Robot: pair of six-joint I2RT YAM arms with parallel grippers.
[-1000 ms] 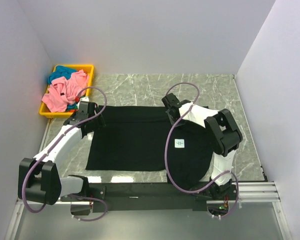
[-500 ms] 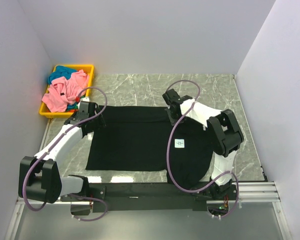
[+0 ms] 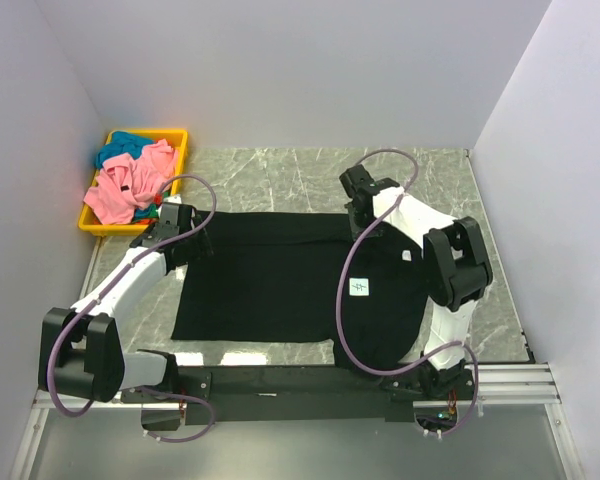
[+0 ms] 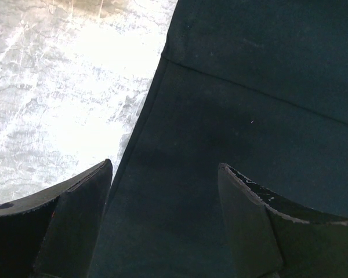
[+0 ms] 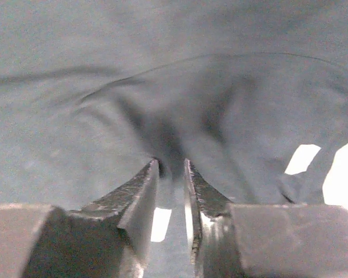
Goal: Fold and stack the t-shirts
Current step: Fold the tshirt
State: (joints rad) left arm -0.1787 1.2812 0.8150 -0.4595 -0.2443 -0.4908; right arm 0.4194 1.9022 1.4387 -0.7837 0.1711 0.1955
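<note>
Two arms work the black t-shirt [image 3: 270, 290], lying spread out between them. Right gripper [image 5: 170, 165] has risen slightly in the last sec, jaws nearly closed, seemingly pinching a fabric pucker. Left gripper [image 4: 165, 168] hovers open over the L edge. Fold likely starting.

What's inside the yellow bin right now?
A pink t-shirt heaped on top, with a teal t-shirt behind it at the far end of the yellow bin. Whatever lies beneath them is mostly covered.
</note>
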